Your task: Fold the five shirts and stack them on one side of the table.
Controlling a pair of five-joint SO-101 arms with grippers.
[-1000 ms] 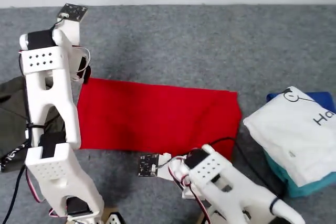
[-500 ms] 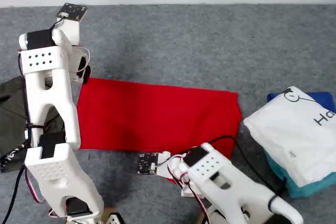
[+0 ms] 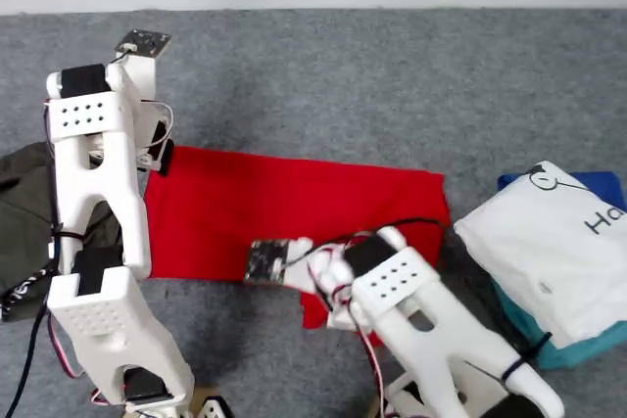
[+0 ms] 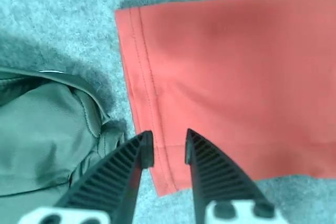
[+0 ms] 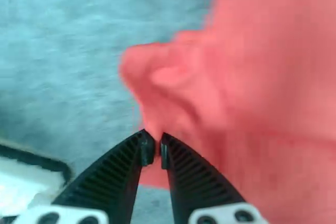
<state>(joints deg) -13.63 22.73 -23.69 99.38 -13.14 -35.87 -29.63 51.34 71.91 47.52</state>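
Observation:
A red shirt (image 3: 294, 208) lies flat across the middle of the grey table. My right gripper (image 5: 152, 149) is shut on its near edge, and a bunched fold of red cloth (image 3: 313, 310) is lifted beside the right arm (image 3: 392, 286). My left gripper (image 4: 168, 148) stands open over the hemmed left end of the red shirt (image 4: 236, 77), with one finger on each side of the hem. In the high view the left gripper (image 3: 162, 156) is at the shirt's far left corner. A dark green shirt (image 4: 47, 129) lies crumpled just beside it.
A folded white shirt (image 3: 554, 242) tops a stack with blue (image 3: 598, 183) and teal (image 3: 534, 340) shirts at the right edge. The dark green shirt (image 3: 20, 212) lies at the left edge, partly under the left arm. Bare grey table (image 3: 343, 75) stretches behind the red shirt.
The right arm has moved away from the table's front edge toward the shirt's middle, pulling the red shirt's near edge up and inward. The left arm has shifted slightly toward the front edge.

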